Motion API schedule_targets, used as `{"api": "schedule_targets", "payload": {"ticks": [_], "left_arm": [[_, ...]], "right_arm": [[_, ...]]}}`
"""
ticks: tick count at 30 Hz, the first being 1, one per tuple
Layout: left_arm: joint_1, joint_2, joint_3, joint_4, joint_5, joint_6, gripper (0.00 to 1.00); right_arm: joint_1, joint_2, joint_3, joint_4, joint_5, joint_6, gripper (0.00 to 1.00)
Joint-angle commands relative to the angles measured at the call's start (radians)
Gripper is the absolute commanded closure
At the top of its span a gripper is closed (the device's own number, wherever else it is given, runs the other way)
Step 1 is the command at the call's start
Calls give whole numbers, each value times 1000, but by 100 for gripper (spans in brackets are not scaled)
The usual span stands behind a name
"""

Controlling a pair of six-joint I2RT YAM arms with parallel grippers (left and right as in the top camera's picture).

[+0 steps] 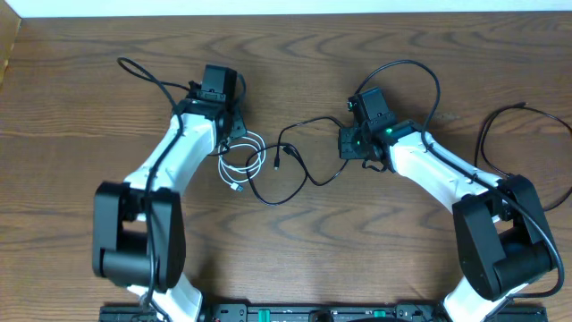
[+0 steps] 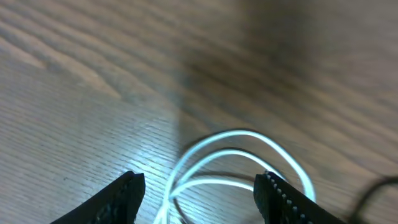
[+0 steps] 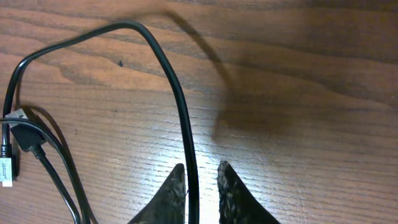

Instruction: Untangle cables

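Left gripper (image 2: 199, 180) is held apart above the white cable (image 2: 249, 140); right gripper (image 3: 201, 167) is barely parted around the black cable (image 3: 177, 87). Release is judged underway; a fresh grasp is needed next

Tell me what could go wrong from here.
The black cable runs between the slightly parted fingers of the right gripper; pulling away could drag it toward the white cable. Its loops lie below the open left gripper; lowering might snag one.
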Motion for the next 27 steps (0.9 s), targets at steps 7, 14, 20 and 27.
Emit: {"api": "schedule_targets", "payload": {"ticks": [7,14,20,27], "left_arm": [[135,42,20,-18,-8,5,38],[270,42,20,-18,310,5,37],[325,42,20,-18,481,6,34],[290,42,10,-25,493,6,47]], "right_arm": [[32,9,-27,37,18,3,94],[47,9,23,110,-79,2,91],[62,9,95,157,-206,24,91],[106,9,94,190,-85,47,96]]}}
